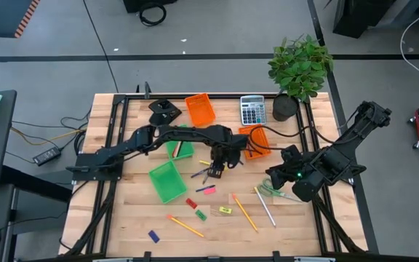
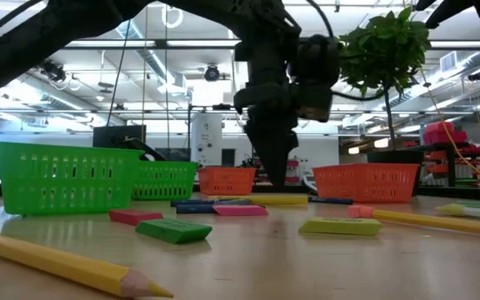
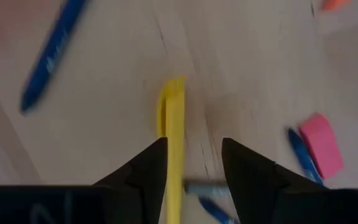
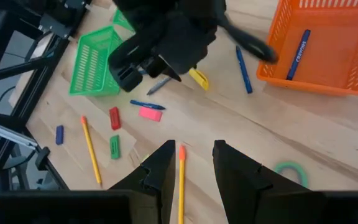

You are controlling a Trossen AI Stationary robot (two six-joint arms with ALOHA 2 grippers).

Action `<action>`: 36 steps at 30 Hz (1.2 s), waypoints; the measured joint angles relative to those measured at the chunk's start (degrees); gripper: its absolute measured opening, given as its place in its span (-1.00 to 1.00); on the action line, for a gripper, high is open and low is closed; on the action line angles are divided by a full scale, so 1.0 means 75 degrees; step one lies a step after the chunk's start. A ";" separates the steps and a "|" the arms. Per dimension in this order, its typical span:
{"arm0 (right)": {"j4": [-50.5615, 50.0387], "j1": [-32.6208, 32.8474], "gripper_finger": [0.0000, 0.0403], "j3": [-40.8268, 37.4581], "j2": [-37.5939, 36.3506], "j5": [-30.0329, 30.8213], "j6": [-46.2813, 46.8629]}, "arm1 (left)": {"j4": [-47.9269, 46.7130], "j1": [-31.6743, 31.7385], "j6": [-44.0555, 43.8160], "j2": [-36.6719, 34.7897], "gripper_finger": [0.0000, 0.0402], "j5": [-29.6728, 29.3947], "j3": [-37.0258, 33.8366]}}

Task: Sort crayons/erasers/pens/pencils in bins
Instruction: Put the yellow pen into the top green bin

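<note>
Left tool [image 3: 194,163] open, seemingly just above yellow stick [image 3: 173,134]

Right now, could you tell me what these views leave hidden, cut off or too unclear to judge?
- High view: the left hand covers whatever lies under it.
- Left wrist view: the yellow stick between the fingers is blurred and runs off the edge; contact unclear.
- Low view: the green bin shows only its wall, contents hidden.
- Right wrist view: the pencil is cut off by the edge.
</note>
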 joint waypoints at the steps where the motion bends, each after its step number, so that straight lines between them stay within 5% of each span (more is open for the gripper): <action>1: -0.0003 0.0000 -0.43 0.0000 0.0000 0.0000 0.0000 | 0.0157 -0.0037 0.0005 0.0000 -0.20 -0.0084 0.0000; 8: -0.0137 0.0000 -0.43 0.0000 0.0000 -0.0003 -0.0033 | 0.0949 -0.0031 -0.0113 0.0065 -0.20 -0.0506 0.0006; 26: -0.0187 0.0003 -0.43 0.0000 -0.0003 -0.0259 -0.0060 | 0.0600 -0.0024 -0.0026 0.0498 -0.26 -0.0530 0.0039; 36: -0.0189 0.0003 -0.43 0.0000 0.0000 -0.0245 -0.0053 | 0.0729 -0.0035 -0.0086 0.0568 -0.46 -0.0577 0.0020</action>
